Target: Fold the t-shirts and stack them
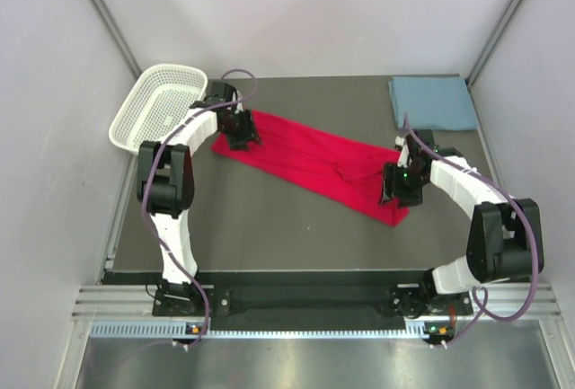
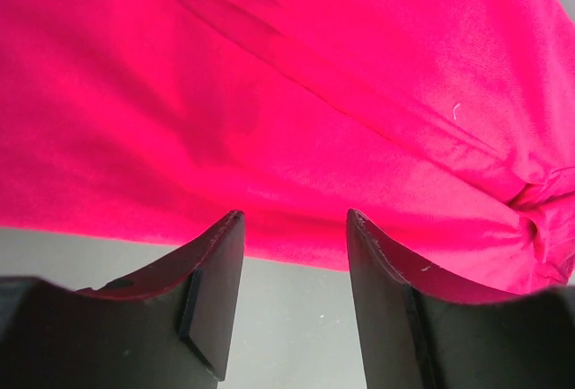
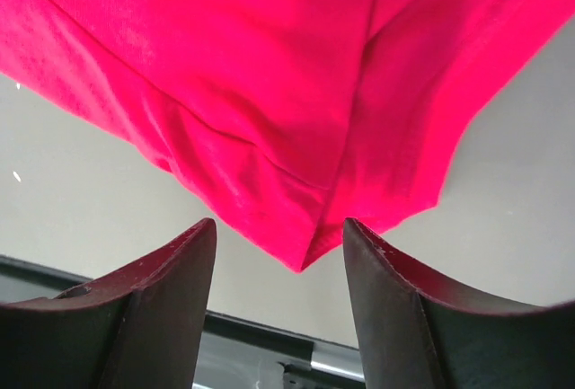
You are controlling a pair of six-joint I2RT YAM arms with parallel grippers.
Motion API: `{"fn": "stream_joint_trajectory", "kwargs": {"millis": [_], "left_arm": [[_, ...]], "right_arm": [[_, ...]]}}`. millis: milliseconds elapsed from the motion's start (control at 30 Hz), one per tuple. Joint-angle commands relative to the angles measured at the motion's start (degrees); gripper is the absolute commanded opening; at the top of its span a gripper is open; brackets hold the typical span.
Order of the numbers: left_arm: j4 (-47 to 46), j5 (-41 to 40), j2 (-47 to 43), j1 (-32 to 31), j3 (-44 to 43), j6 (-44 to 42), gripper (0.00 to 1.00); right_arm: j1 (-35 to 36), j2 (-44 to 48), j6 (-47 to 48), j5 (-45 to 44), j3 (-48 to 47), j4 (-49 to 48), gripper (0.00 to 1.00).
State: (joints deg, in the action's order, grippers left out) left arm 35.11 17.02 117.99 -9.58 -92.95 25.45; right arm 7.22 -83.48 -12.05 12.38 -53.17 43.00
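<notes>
Surroundings: white mesh basket (image 1: 162, 106) sits at the far-left corner of the dark table (image 1: 296, 227), tilted over the table's left edge, with the left forearm running close beside its rim. Blue-grey shirt (image 1: 433, 103) lies folded flat at the far-right corner, apart from the red one and just beyond the right wrist.

Red shirt (image 1: 310, 160) lies mid-table as a long narrow band. Left gripper (image 1: 241, 137) is low over its far-left end: fingers apart, cloth edge across the tips, nothing pinched. Right gripper (image 1: 393, 193) is at the near-right end: fingers apart, a cloth corner pointing down into the gap, not gripped.

Long axis: diagonal, from far-left by the basket to near-right, creases running along it
</notes>
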Motion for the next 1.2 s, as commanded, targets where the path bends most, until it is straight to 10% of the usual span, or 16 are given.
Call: {"fn": "stream_joint_trajectory", "kwargs": {"millis": [0,200,867,1167], "left_arm": [[0.48,1.97,1.88,-0.08,-2.85,0.56,0.54],[-0.66,3.11,2.94,-0.08,-2.24,1.62,0.52],[-1.71,5.83,7.77,1.41,-2.15,3.11,0.51],[0.66,3.90,9.97,2.20,-2.59,2.94,0.51]], "right_arm": [[-0.98,0.52,0.98,3.35,0.69,-4.06,0.59],[-1.07,-2.56,0.54,4.06,1.58,-6.44,0.43],[-1.07,-3.00,0.02,2.38,2.81,-5.56,0.46],[-1.69,0.07,-0.34,-6.13,-1.06,-1.26,0.00]]}}
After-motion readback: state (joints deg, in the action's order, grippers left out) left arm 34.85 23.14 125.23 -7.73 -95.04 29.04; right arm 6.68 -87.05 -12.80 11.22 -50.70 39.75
